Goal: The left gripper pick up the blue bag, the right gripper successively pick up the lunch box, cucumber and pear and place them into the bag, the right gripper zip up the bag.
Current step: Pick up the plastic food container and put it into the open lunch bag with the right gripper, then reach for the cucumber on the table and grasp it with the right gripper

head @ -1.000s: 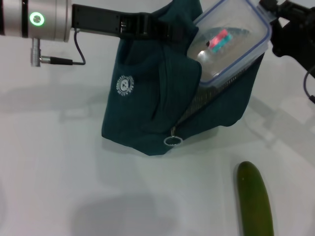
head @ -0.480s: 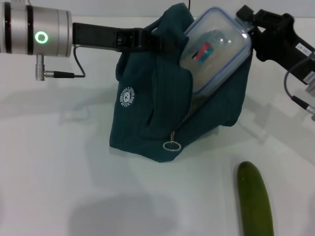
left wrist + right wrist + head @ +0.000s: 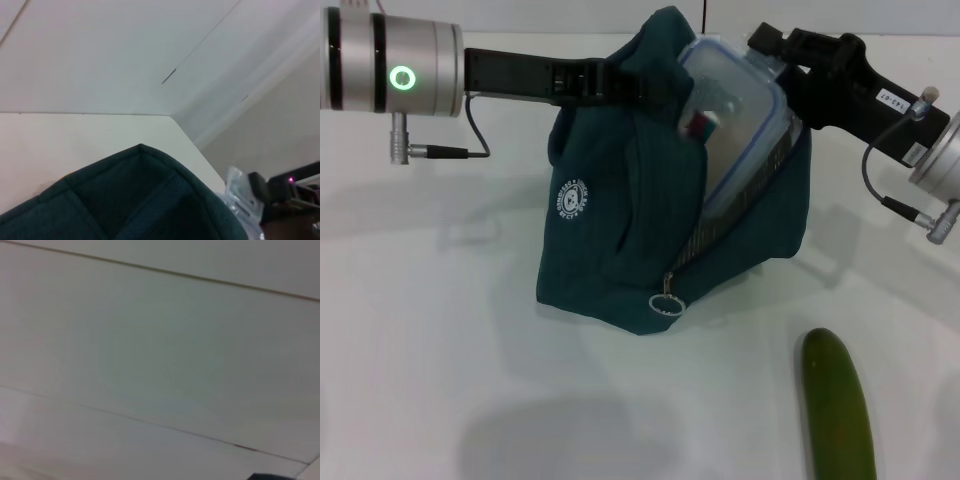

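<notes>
Lunch box [image 3: 740,125], clear rigid plastic, half inside soft blue bag [image 3: 620,250].

white tabletop [image 3: 440,330], pale wall [image 3: 100,45] (thin seams)

A round white emblem [image 3: 572,201] is printed on the side of the blue bag [image 3: 620,250]; its lettering is too small to read. A white sticker [image 3: 887,98] on the right arm carries dark characters that cannot be made out with certainty. A red and teal label [image 3: 701,122] shows through the lunch box [image 3: 740,130], unreadable.
</notes>
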`<state>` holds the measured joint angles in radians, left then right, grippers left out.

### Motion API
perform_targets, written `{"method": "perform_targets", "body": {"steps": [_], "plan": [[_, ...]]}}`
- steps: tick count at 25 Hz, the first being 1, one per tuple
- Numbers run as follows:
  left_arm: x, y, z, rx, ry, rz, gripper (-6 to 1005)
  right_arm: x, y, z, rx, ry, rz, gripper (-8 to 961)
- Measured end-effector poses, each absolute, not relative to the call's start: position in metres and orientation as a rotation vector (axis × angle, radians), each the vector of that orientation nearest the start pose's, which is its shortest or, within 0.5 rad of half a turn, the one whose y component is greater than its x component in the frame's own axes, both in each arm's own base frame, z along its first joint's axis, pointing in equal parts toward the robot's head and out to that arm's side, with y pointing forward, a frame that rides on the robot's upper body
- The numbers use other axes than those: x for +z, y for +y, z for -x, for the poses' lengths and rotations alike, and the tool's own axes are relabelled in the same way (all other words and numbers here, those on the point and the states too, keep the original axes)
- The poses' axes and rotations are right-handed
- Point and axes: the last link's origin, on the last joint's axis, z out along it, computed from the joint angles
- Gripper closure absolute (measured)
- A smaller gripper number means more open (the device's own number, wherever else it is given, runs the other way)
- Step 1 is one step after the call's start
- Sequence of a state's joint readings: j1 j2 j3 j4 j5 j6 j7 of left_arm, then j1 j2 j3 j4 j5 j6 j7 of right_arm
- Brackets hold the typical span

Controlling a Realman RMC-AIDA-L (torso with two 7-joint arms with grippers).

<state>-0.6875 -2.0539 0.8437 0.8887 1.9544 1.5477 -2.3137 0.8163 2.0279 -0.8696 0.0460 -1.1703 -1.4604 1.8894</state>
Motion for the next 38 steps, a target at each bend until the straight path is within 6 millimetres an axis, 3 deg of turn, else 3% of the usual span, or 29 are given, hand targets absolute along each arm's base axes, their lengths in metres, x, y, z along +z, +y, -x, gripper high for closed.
{"method": "perform_targets", "body": {"steps": [5,15,22,27,31,38], "plan": [[0.029,0.385,0.174,-0.736,-1.382,2.633,932,-0.036,0.373,-0.192,1.675,1.85,2.044,855],[0.03,0.385,0.175,-0.747,-1.387,2.623,932,-0.017,0.361,-0.208,1.742,1.771,2.045,425],[0.034,0.383,0.183,-0.766,-1.409,2.591,932,0.017,0.337,-0.242,1.691,1.382,2.126,214],[0.036,0.381,0.189,-0.771,-1.424,2.571,932,0.042,0.326,-0.253,1.47,0.918,2.325,129],[0.036,0.381,0.189,-0.771,-1.424,2.57,933,0.057,0.334,-0.251,1.21,0.665,2.507,94],[0.036,0.381,0.189,-0.772,-1.418,2.571,933,0.08,0.36,-0.222,0.647,0.153,2.847,88]]}}
